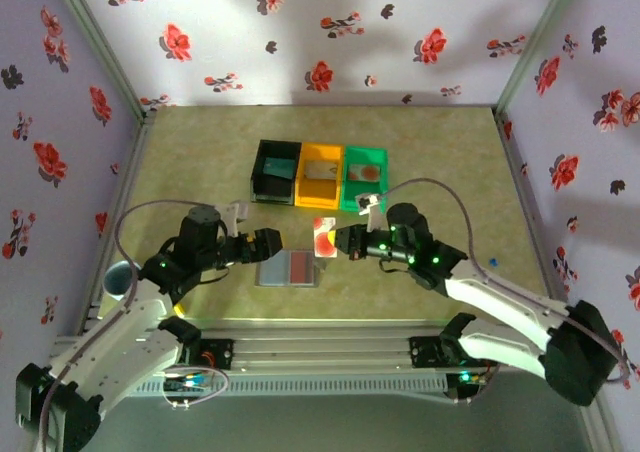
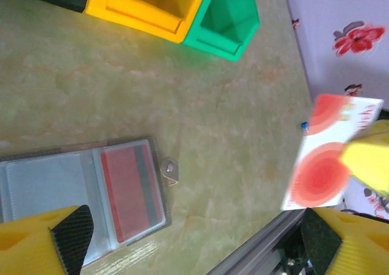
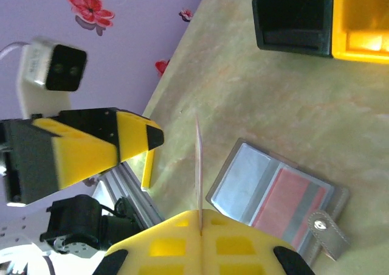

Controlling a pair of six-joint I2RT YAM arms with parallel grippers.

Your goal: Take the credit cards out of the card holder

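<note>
The card holder (image 1: 288,269) lies open and flat on the table between the two grippers. A red card (image 2: 130,190) sits in its right panel; the left panel (image 2: 42,184) looks grey. My right gripper (image 1: 337,242) is shut on a pale card with orange-red round marks (image 1: 324,235) and holds it upright above the holder's right end. In the right wrist view that card (image 3: 198,159) stands edge-on out of the shut pads (image 3: 182,244). My left gripper (image 1: 280,240) is open beside the card, with nothing between its fingers (image 2: 70,235).
Three small bins stand in a row behind the holder: black (image 1: 275,170), orange (image 1: 320,175) and green (image 1: 365,177), each with something flat inside. The holder's small tab (image 2: 170,171) points to the right.
</note>
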